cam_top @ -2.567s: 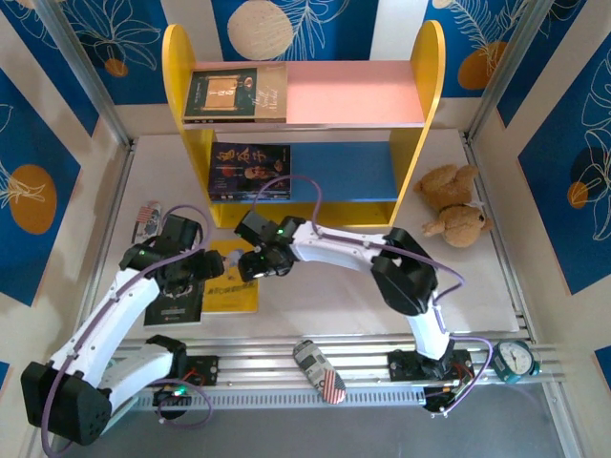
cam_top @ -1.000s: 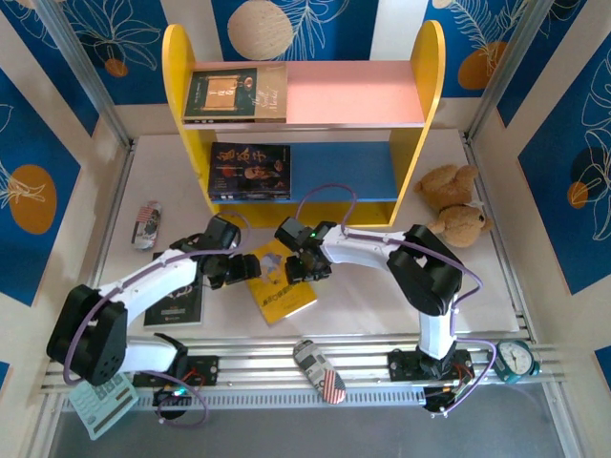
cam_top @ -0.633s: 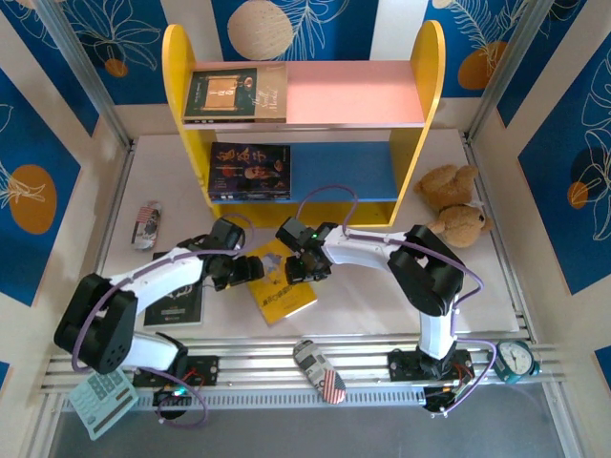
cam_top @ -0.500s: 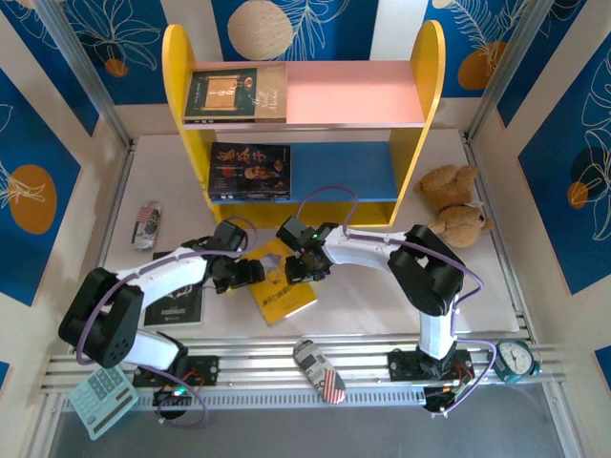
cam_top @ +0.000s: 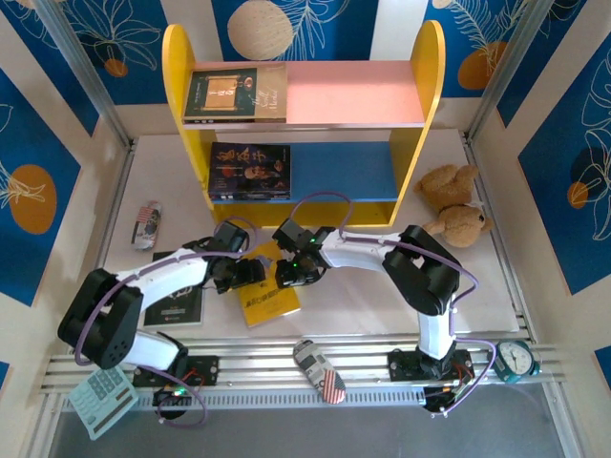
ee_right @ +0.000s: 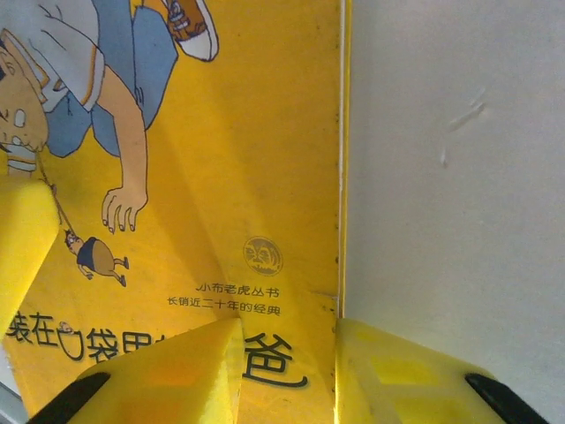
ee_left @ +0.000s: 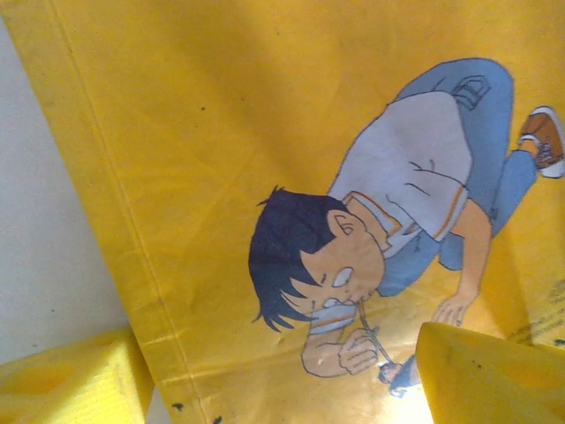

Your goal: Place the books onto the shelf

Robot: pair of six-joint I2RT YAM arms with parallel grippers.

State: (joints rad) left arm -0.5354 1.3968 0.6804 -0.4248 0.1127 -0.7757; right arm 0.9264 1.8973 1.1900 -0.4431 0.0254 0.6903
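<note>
The yellow book [cam_top: 268, 300] is being straddled at its edge by the right gripper [cam_top: 290, 276], clamping unclear; the left gripper [cam_top: 248, 275] is being held apart above it.

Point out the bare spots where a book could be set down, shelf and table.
Pink top board: free right of the dark book. Blue lower board: free right of the second book. Table: bare between the right arm and the front rail. Crowded front-left, where the left gripper and right gripper meet over the yellow book.
</note>
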